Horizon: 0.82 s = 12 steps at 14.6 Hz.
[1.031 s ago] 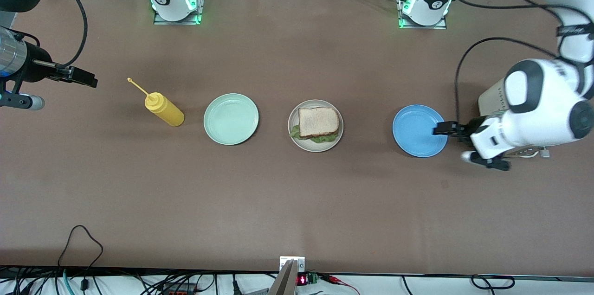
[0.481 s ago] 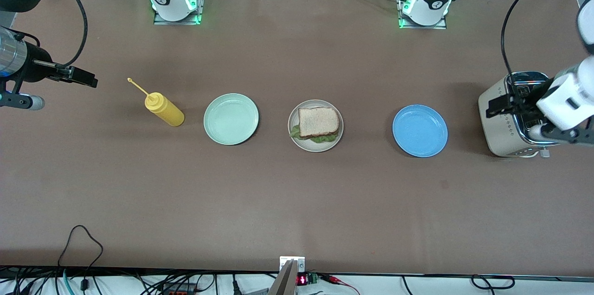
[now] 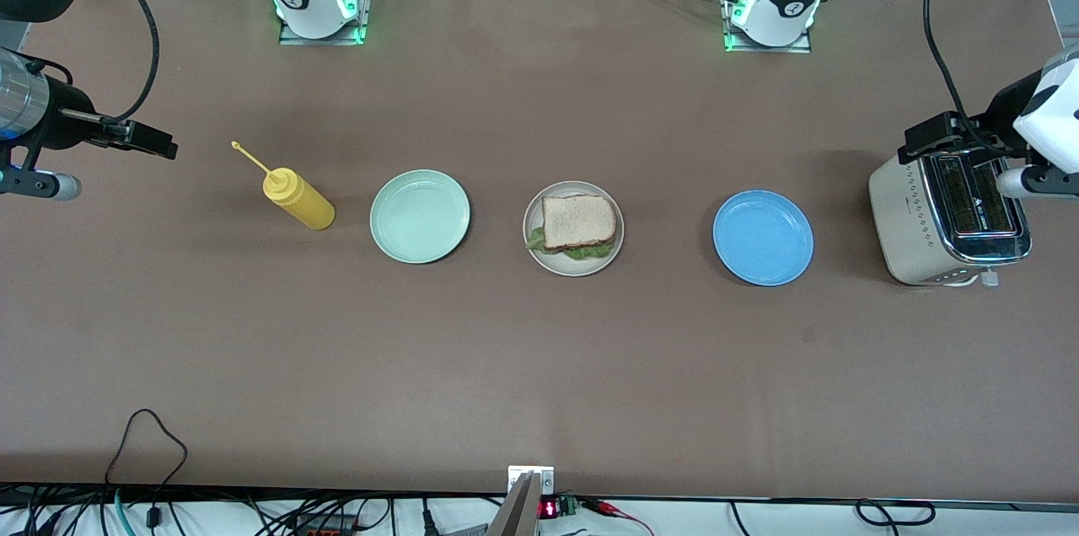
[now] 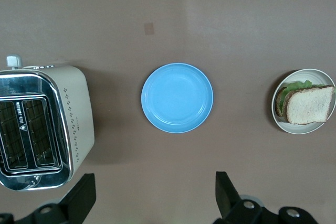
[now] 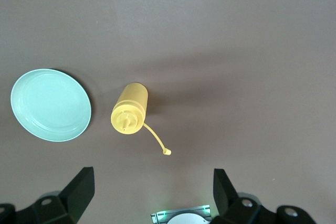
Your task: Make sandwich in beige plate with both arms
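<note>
Left pincer (image 3: 927,140) now over toaster (image 3: 948,220)

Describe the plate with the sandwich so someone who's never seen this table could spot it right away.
Three round plates stand in a row across the middle of the brown table. The beige plate is the middle one, between the mint-green plate and the blue plate. Only it holds food: the sandwich, lettuce poking out.

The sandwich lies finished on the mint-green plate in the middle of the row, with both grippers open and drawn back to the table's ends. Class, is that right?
One thing is wrong: the sandwich lies on the beige plate, as the front view shows. The mint-green plate beside it holds nothing. The rest stands: the left gripper and right gripper are open, at the table's ends.
</note>
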Motion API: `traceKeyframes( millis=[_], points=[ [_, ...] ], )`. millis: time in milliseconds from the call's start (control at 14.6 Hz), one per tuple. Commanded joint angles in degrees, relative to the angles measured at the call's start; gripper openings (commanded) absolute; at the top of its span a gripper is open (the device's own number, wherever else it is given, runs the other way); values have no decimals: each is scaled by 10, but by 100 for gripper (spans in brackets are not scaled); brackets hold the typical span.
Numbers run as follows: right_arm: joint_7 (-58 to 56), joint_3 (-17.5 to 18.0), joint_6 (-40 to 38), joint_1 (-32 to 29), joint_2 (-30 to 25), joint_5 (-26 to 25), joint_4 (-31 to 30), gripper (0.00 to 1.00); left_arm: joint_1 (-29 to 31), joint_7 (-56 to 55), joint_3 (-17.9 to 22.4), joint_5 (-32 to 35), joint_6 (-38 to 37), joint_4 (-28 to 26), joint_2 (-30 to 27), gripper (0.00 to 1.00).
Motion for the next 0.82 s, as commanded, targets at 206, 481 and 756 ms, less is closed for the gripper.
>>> traceKeyframes(
  millis=[206,481,756],
  points=[
    [8,1,-1,2,0,-3,8,100,3,-10,-1,15,-1,-20,-15,100],
    [8,1,-1,1,1,-3,8,100,-2,-18,-2,14,1,-20,-12,100],
    [8,1,-1,1,0,-3,8,100,-5,-25,-2,14,6,-20,-8,100]
  ],
)
